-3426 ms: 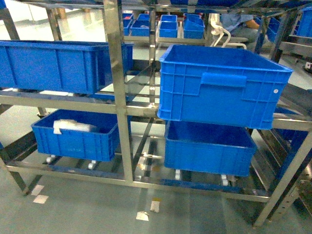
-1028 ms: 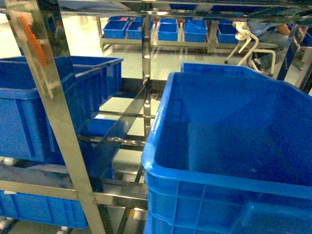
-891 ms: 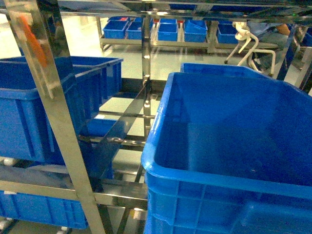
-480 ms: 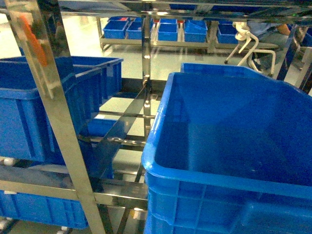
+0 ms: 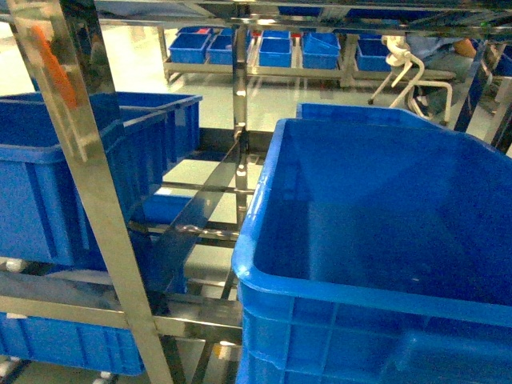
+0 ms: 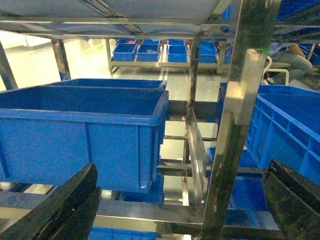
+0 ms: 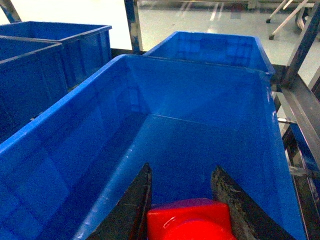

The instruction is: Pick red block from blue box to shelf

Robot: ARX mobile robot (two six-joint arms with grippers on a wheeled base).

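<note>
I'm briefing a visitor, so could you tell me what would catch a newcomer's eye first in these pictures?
Probably the red block, bright between the fingers of the right pincer at the bottom of the right wrist view, poised over a big dark blue crate. That crate fills the right of the head view. Beside it, the shiny steel shelf upright slants across the left, with more blue crates behind.

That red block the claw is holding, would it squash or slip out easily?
Probably not squash: the red block keeps crisp edges between the right gripper fingers, suggesting stiff plastic. Its glossy highlights hint at a slick surface, so it might slip under a weak grip. It looks small against the blue crate, so likely light.
</note>
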